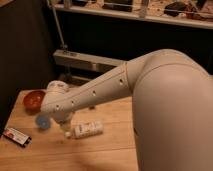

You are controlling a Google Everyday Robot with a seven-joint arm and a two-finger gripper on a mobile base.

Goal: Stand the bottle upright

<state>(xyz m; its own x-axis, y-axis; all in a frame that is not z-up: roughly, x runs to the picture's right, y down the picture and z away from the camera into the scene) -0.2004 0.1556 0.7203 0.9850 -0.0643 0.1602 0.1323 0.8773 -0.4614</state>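
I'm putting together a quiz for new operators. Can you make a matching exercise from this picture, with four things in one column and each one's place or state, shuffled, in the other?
Things:
1. bottle
2. bowl
3. box
4. end effector

Places or states:
A. near the front left edge of the table
B. lying on its side, mid-table
C. at the tip of the arm, low between the blue cup and the bottle's cap
D. red, by the far left corner

Pairs: 1-B, 2-D, 3-A, 4-C
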